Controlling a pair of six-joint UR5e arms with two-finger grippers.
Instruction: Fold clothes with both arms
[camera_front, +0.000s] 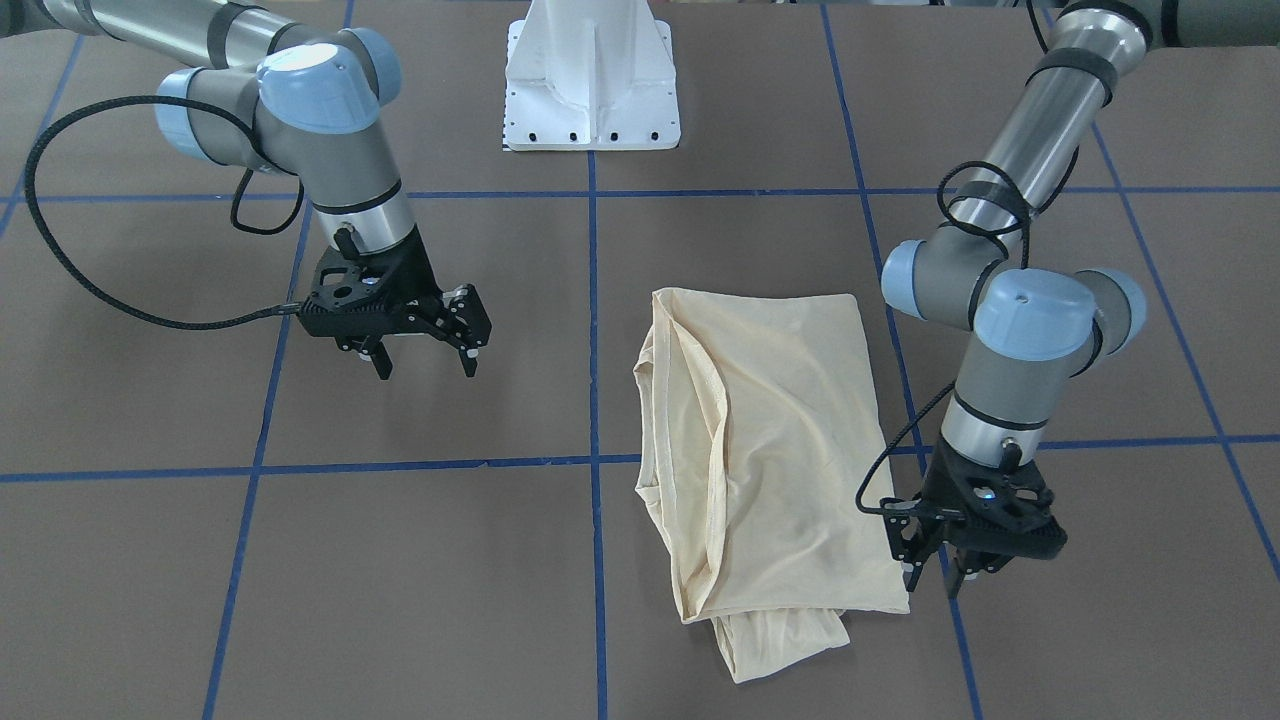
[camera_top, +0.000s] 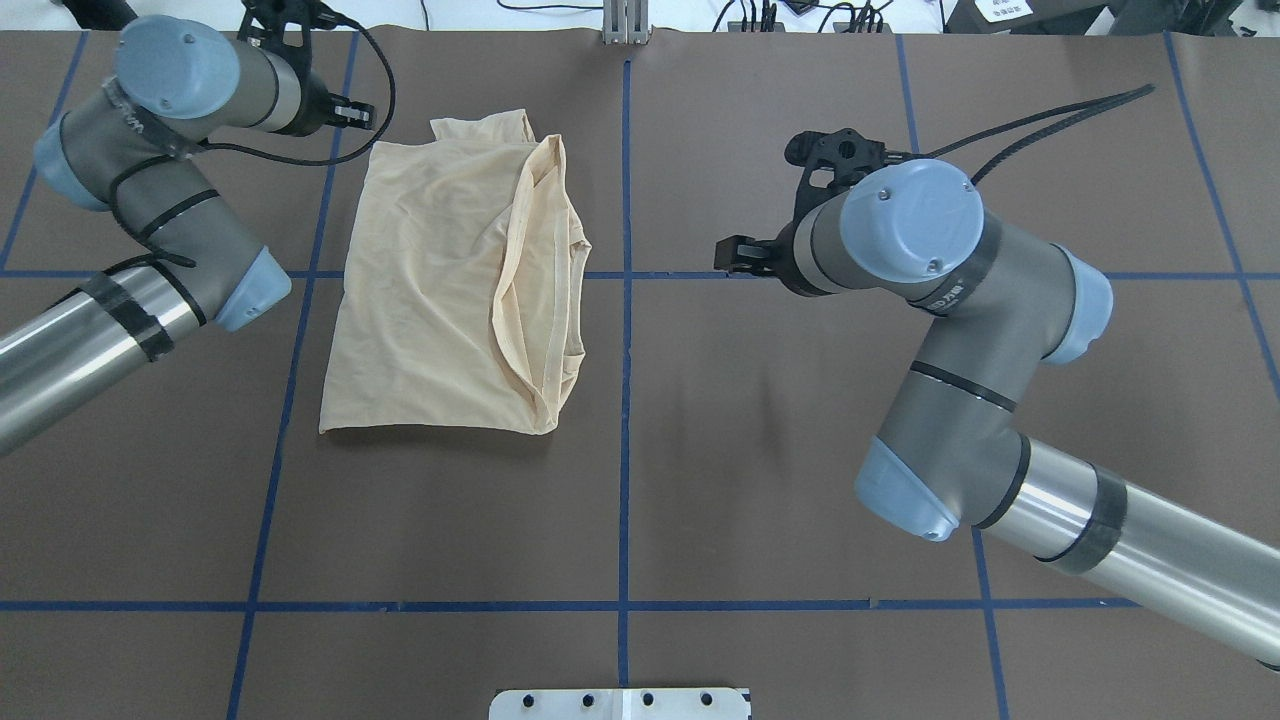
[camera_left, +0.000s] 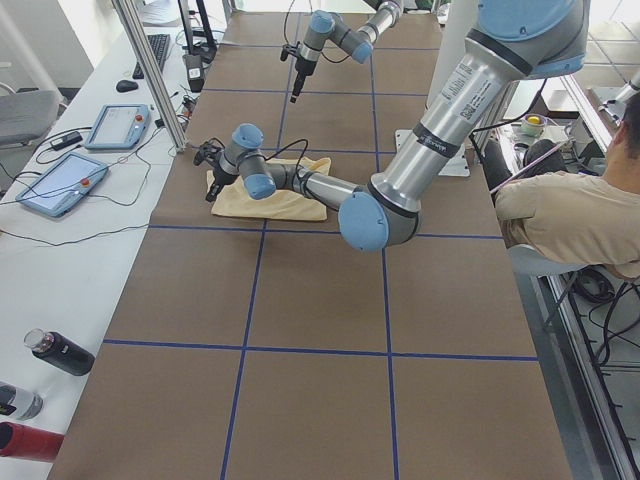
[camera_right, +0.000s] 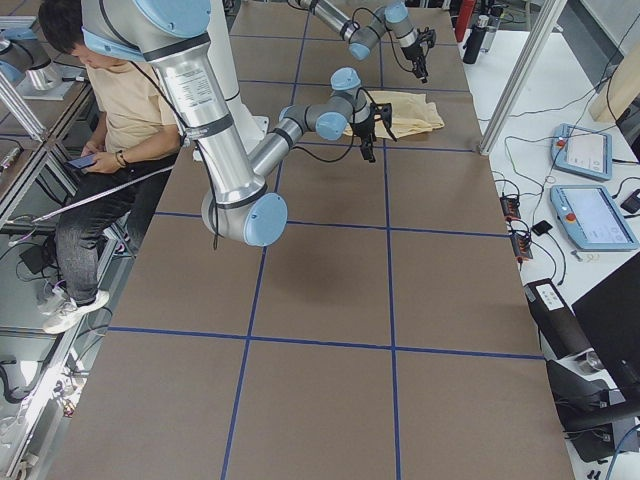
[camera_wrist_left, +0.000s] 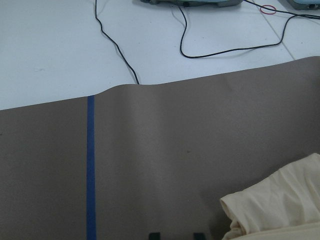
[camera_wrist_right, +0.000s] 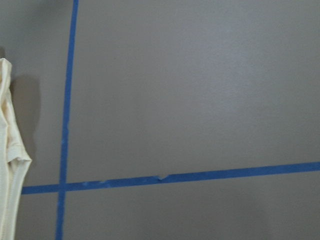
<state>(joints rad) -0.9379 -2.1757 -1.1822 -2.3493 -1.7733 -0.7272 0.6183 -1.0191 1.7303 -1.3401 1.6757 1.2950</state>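
The left gripper (camera_front: 935, 580) points down just beside the shirt (camera_front: 780, 440), jaws parted on nothing. That one folded cream shirt lies on the table (camera_front: 400, 560). Farther off, the right gripper (camera_front: 425, 365), second of two, hangs wide open, well apart.

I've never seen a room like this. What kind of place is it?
Probably a robot lab: a silver-grey jointed left arm and matching right arm reach over a brown table gridded with blue tape, and grey touchscreen control tablets with red buttons lie on a white side bench.
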